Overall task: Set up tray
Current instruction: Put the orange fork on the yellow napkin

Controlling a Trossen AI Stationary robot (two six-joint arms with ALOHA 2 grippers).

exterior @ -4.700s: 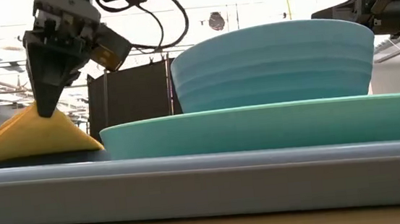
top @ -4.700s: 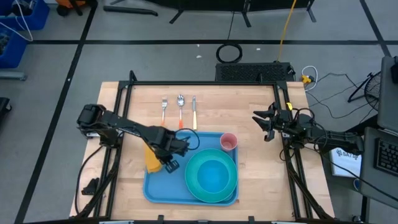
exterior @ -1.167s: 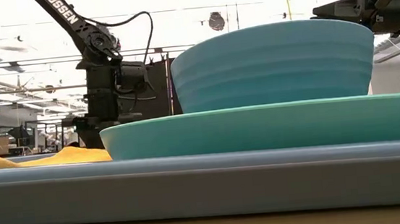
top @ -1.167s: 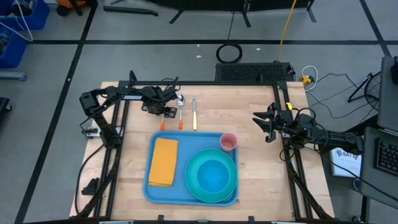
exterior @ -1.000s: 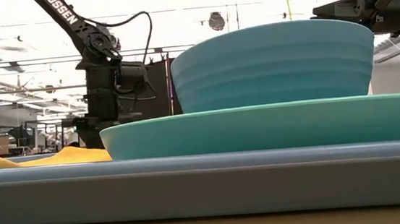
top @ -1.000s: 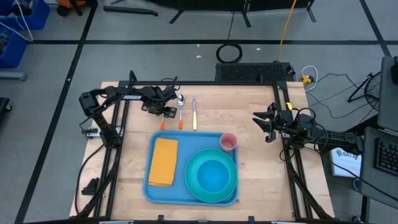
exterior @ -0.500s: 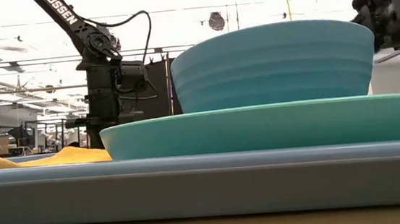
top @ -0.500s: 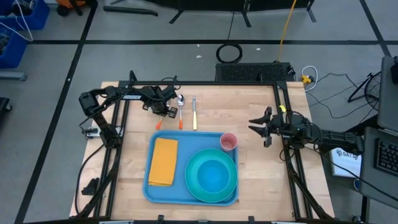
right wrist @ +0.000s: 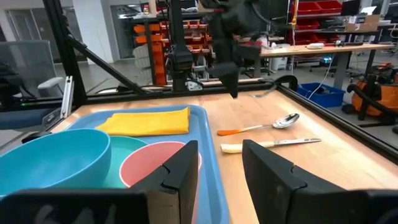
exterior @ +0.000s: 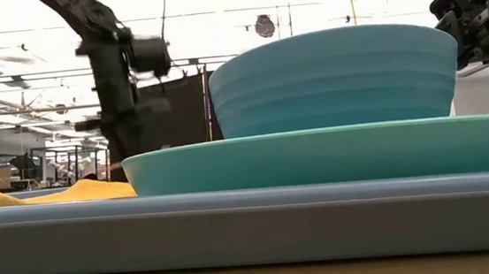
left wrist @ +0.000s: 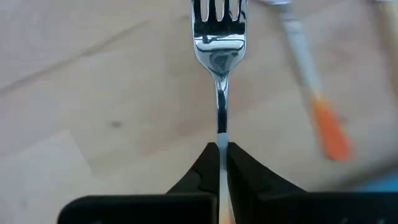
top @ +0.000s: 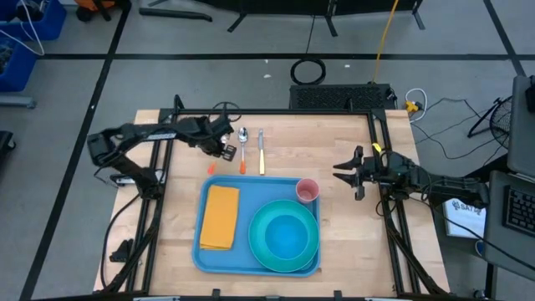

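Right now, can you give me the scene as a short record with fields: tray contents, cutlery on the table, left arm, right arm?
tray contents: the tray holds a yellow napkin, a teal plate with a bowl on it, and a pink cup
cutlery on table: spoon and knife lie behind the tray
left arm: left gripper shut on the fork
right arm: right gripper open, beside the cup, holding nothing

In my left wrist view the fork (left wrist: 219,56) loses its tine tips at the 12 o'clock edge, and its handle runs between my fingers (left wrist: 199,177) and is cut off by the bottom edge. The spoon (left wrist: 311,87) beside it is blurred. My left arm (exterior: 116,86) smears in the low view.
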